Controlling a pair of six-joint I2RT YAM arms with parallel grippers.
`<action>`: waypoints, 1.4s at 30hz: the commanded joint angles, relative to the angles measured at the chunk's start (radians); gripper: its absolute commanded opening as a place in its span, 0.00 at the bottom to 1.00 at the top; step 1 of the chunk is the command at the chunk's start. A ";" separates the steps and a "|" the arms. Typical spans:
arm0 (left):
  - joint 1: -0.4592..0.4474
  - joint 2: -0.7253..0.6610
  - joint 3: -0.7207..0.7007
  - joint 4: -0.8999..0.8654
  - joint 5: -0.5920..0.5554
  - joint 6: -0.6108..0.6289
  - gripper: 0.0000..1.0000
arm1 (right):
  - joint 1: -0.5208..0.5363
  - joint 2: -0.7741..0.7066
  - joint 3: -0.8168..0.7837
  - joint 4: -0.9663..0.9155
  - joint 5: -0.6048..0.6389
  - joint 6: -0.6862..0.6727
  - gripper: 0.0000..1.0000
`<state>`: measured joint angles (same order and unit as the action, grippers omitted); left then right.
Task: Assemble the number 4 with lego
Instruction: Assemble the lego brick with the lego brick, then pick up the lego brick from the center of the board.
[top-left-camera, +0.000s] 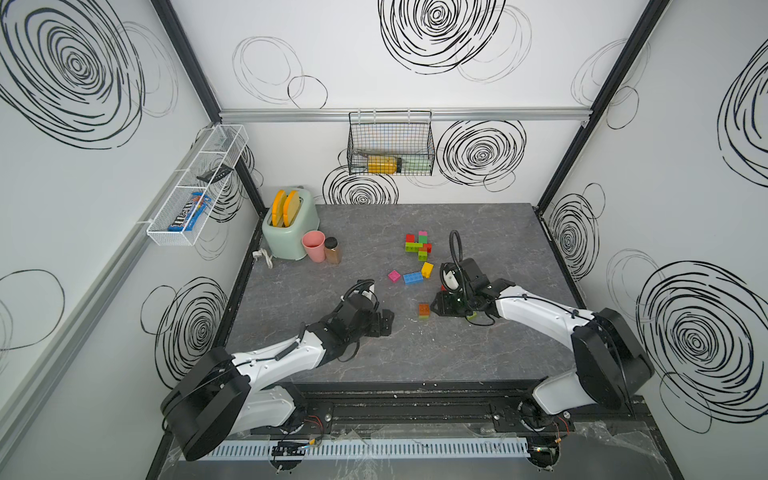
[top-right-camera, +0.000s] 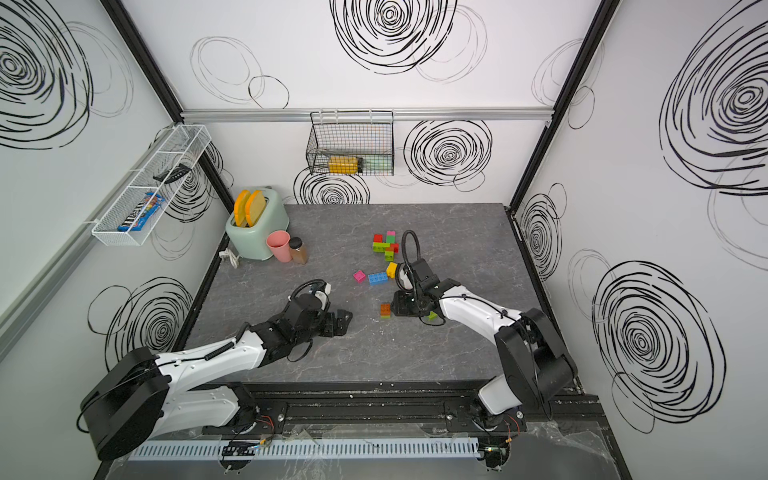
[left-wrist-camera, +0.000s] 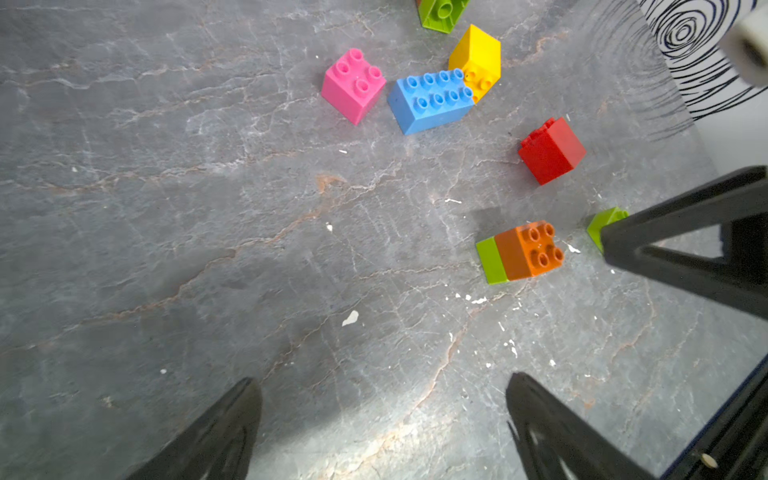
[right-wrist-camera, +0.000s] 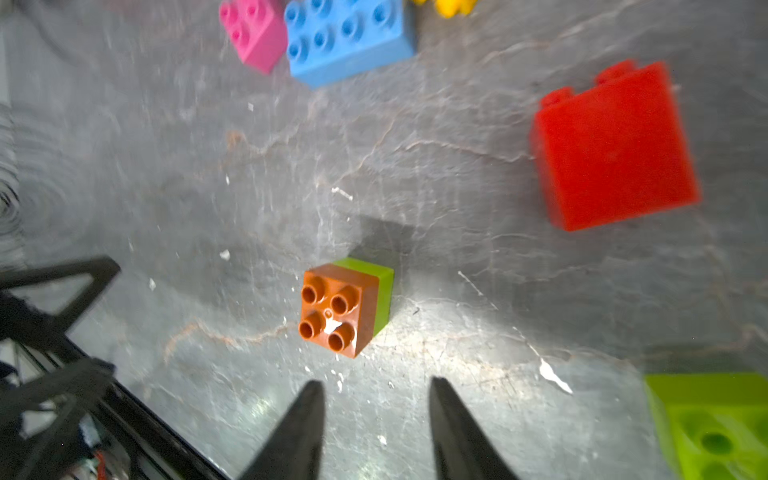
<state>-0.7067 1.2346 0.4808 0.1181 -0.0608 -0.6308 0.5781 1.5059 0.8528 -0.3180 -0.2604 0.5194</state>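
- Left gripper: jaws wide apart, empty, well left of target.
- Orange-on-lime brick: on table, centre; other lego farther back.
- Right gripper: jaws partly apart, empty; brick just left of tips. Nearer arm.

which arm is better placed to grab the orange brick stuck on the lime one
Right. The orange square plastic brick, stacked on a lime brick, lies just ahead of the right tool, whose fingers are parted. The left tool hangs open farther off over the grey table.
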 joint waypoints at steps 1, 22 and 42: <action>0.008 0.016 0.021 0.064 0.041 -0.005 0.96 | 0.035 0.019 0.052 0.007 -0.001 -0.020 0.31; 0.141 -0.043 -0.061 0.063 0.108 -0.033 0.96 | 0.126 0.181 0.070 -0.013 0.132 -0.002 0.00; 0.019 0.044 0.036 0.058 0.075 0.040 0.96 | -0.003 -0.011 0.100 -0.097 0.247 -0.036 0.53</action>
<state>-0.6708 1.2617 0.4786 0.1471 0.0357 -0.6170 0.6353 1.5494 0.9798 -0.3340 -0.1165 0.4892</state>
